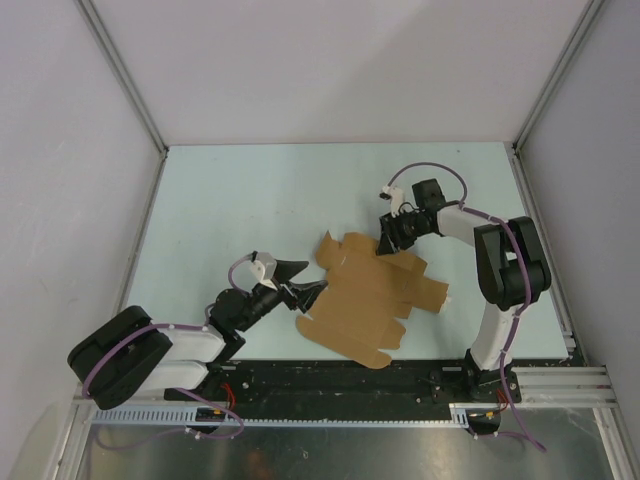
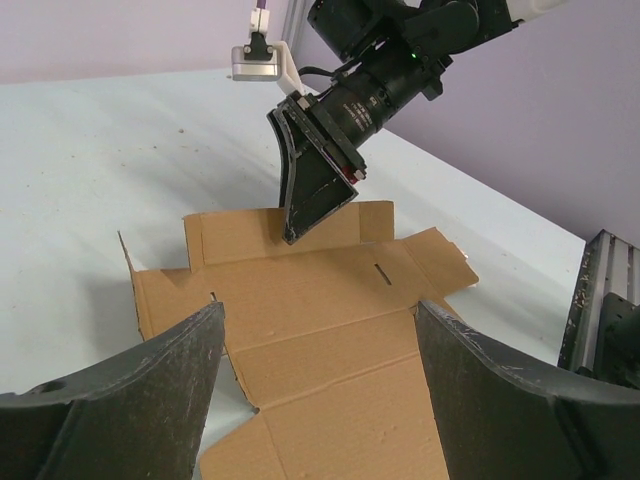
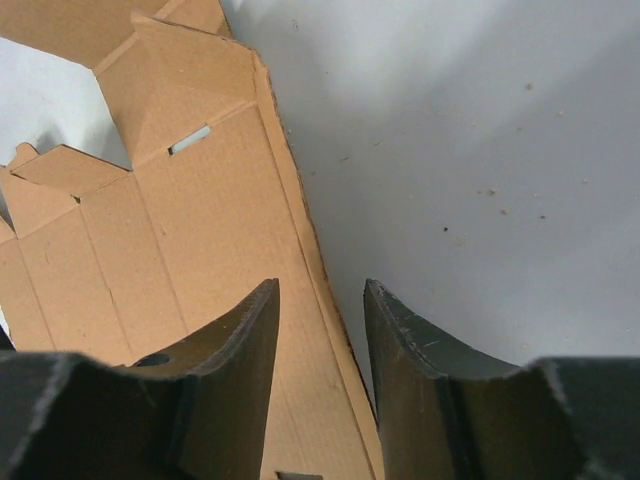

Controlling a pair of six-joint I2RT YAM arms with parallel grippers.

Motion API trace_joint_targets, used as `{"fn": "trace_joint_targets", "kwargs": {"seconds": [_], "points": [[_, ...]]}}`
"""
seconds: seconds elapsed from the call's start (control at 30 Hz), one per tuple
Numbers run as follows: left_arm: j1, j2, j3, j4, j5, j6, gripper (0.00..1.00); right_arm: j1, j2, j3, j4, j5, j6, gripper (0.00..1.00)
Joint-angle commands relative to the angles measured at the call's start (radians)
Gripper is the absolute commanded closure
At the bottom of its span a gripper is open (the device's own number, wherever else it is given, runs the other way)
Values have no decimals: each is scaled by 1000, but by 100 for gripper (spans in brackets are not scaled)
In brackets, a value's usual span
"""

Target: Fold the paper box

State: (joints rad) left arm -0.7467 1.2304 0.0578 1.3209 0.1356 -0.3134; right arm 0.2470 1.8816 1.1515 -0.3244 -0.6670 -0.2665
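Note:
The paper box [image 1: 365,295] is a flat brown die-cut cardboard sheet lying on the pale table, with its panels and tab flaps spread out. My left gripper [image 1: 312,280] is open at the sheet's left edge. In the left wrist view its jaws [image 2: 318,310] stand wide over the creased panels [image 2: 320,300]. My right gripper [image 1: 388,245] reaches down onto the far edge of the sheet. In the right wrist view its fingers [image 3: 322,288] stand narrowly apart and straddle that edge [image 3: 200,230], one over cardboard and one over bare table, with a gap still showing.
A tiny white scrap [image 1: 447,300] lies by the sheet's right tab. A metal rail [image 1: 560,380] runs along the near edge by the arm bases. Enclosure walls and corner posts [image 1: 160,140] bound the table on three sides.

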Motion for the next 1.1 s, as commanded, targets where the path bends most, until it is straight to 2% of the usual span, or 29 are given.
{"fn": "trace_joint_targets", "kwargs": {"seconds": [0.0,0.23,0.37,0.43,0.53,0.6,0.73,0.9,1.0,1.03,1.07], "points": [[12,-6,-18,90,12,10,18,6,5,39,-22,-13,-16,60],[17,-20,-21,90,-23,-6,16,40,-35,39,-25,56,-8,73],[61,-23,-10,78,-53,-65,10,61,-96,39,-5,113,1,100],[96,-10,7,74,-45,-128,6,78,-139,39,1,153,-2,100],[173,9,34,64,-21,-225,9,126,-196,39,13,260,-19,100],[234,27,65,57,68,-256,0,178,-222,39,13,384,-48,100],[311,40,106,49,199,-334,0,245,-257,37,19,576,-138,100],[331,-6,105,47,214,-299,0,276,-323,-21,108,693,-234,100],[355,-20,100,34,202,-291,0,285,-380,-59,163,698,-284,100],[366,-20,100,31,211,-299,2,291,-398,-91,171,690,-313,100],[388,-17,102,25,217,-303,8,313,-415,-113,185,692,-351,100]]}}
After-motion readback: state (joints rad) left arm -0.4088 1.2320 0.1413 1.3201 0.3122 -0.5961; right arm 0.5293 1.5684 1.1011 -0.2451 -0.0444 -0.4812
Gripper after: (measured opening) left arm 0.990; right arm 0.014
